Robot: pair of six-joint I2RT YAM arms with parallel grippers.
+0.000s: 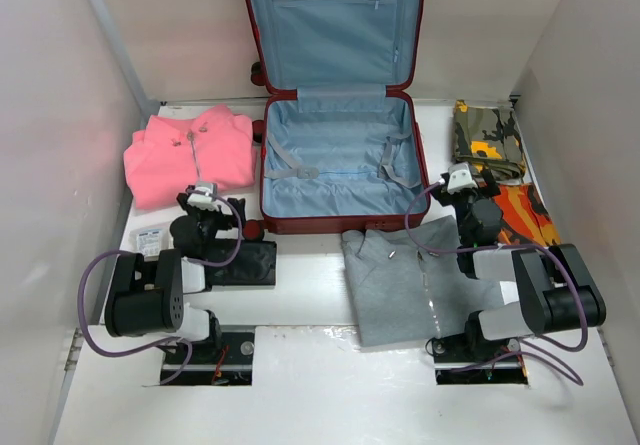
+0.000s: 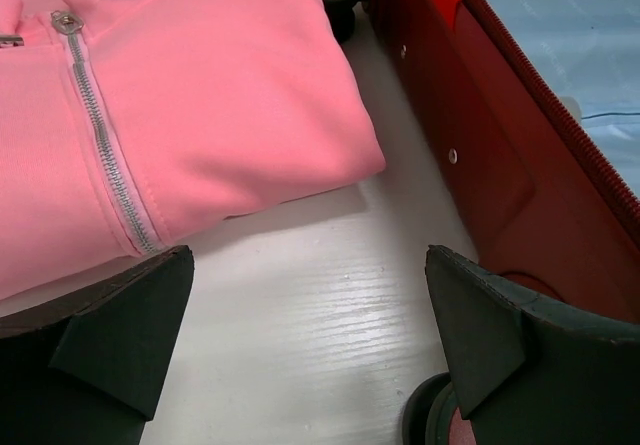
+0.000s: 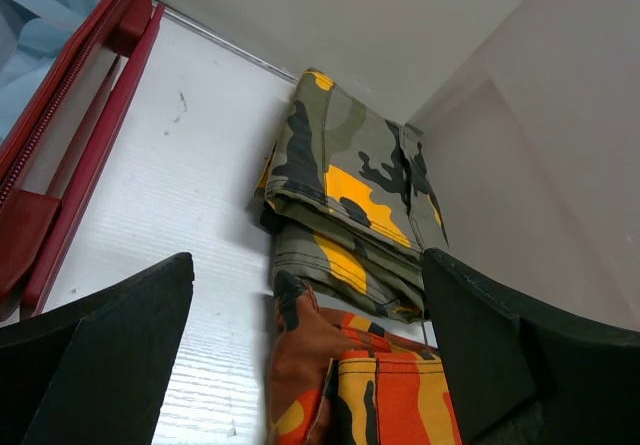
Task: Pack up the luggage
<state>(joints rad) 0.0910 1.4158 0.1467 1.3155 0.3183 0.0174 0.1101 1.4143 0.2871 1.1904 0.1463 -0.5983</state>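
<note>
The dark-red suitcase (image 1: 338,220) lies open at the table's back middle, its blue lining and grey straps bare, its lid upright. Its red wall shows in the left wrist view (image 2: 480,155) and the right wrist view (image 3: 60,155). A folded pink zip jacket (image 1: 190,155) lies left of it, also in the left wrist view (image 2: 180,105). A grey shirt (image 1: 420,275) lies in front of it. My left gripper (image 1: 205,197) is open and empty between jacket and suitcase. My right gripper (image 1: 462,180) is open and empty above the orange camo garment (image 3: 390,395).
A green-yellow camo garment (image 1: 487,137) lies at the back right, and shows in the right wrist view (image 3: 350,205); the orange camo one (image 1: 522,215) lies in front of it. A black pouch (image 1: 245,262) and a small white packet (image 1: 151,240) lie front left. White walls enclose the table.
</note>
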